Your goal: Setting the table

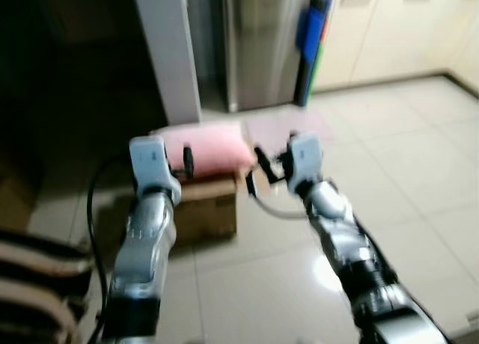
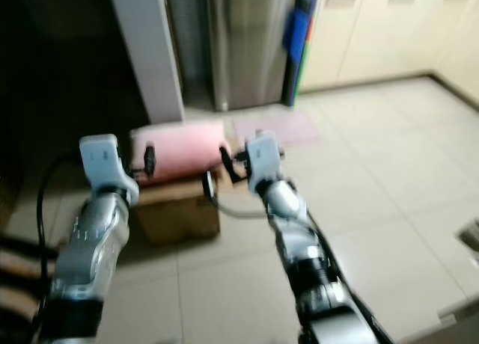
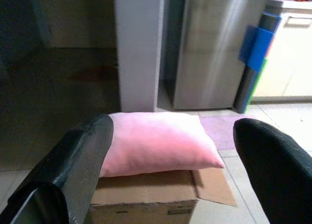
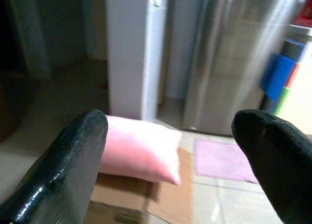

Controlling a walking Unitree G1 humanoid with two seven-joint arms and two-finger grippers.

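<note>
Underfoot, pale tiled floor (image 1: 389,172), glossy, running off to cream cabinets (image 1: 389,30) at the back. Beyond, a steel refrigerator (image 1: 262,37) beside a white pillar (image 1: 168,45), with blue and green boards (image 1: 313,30) leaning at the fridge's side. To the left, deep shade, and a striped shape at the lower edge too blurred to name.

Centre of the head views: a brown cardboard box (image 1: 209,206) on the floor, one flap hanging open, topped by a pink cushion (image 1: 209,149) lying flat across it. Just behind, a small pinkish mat (image 1: 288,123) in front of the refrigerator.

No table, plate or cutlery to be made out anywhere; the task's own things not yet in view, so the step in hand reads as walking and searching rather than handling.

Both arms raised forward over the box. Left tool (image 3: 170,151) spread wide with nothing between its fingers (image 3: 78,156), cushion visible through the gap. Right tool (image 4: 170,151) likewise spread wide and empty.

To do this step well: steer round the box rather than over it, keep arms tucked and steady to cut blur, sweep the gaze toward the cabinets for tableware, hold off any closing until a real target sits between the fingers.
</note>
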